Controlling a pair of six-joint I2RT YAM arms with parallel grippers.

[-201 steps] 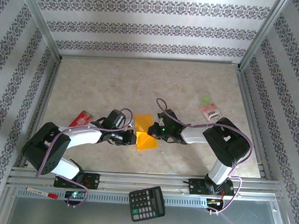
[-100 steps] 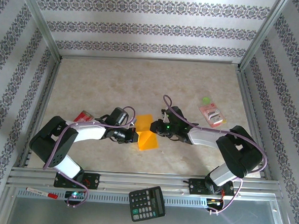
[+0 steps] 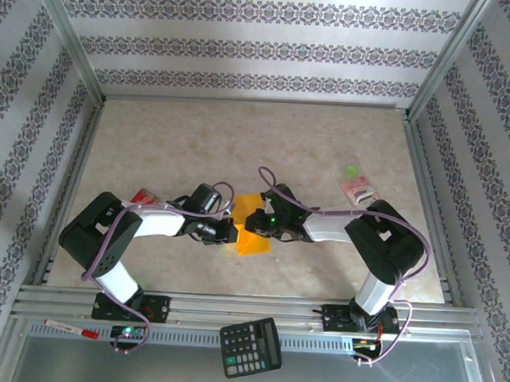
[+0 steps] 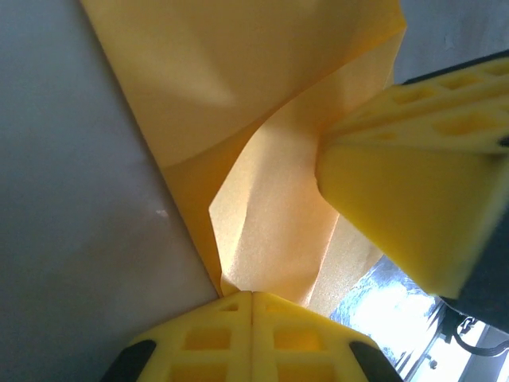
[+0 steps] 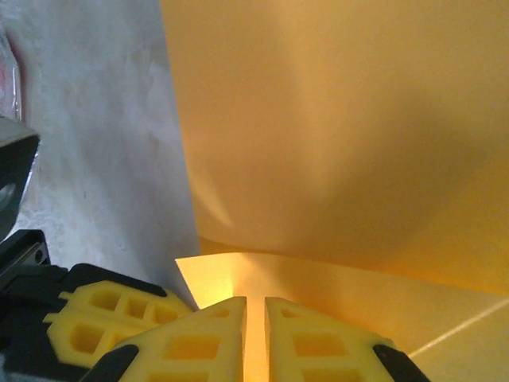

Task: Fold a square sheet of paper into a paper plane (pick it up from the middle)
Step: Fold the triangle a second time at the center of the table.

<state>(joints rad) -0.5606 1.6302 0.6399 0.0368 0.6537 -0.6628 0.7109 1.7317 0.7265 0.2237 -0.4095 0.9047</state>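
Note:
The square sheet of paper is orange-yellow and partly folded, lying at the table's middle front between both arms. My left gripper is at its left edge. In the left wrist view that gripper is shut on a corner of the paper, and a right fingertip presses in from the right. My right gripper reaches over the sheet from the right. In the right wrist view its jaws stand a narrow slit apart, with the edge of a folded flap of paper showing in the slit.
A pink packet and a small green piece lie at the right rear. A red packet lies behind the left arm. A black calculator and a red marker rest on the front rail.
The right gripper pulled back to the right, then came left again over the paper, and its jaws parted a slit. The left gripper kept its hold and edged slightly right.

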